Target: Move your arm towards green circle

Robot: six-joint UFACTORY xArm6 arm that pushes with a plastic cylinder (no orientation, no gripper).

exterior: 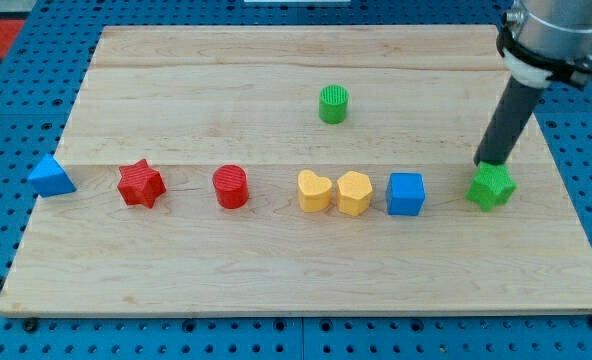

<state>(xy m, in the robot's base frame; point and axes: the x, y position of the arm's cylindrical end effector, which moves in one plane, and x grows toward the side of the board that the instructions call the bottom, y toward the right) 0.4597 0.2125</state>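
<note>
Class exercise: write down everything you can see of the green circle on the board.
The green circle is a short, upright cylinder with a ribbed side and a flat, lighter top, plastic by its look. It stands alone on the wooden board, in the upper middle of the view, above the row of other blocks. Nothing touches it. My tip is far off to the view's right, at the green star.

A single camera view looks down at a slant from the near edge of the wooden board (276,80), apparently raised in front, facing toward twelve o'clock, close enough that the board fills nearly everything, with blue pegboard (16,60) at the margins.
</note>
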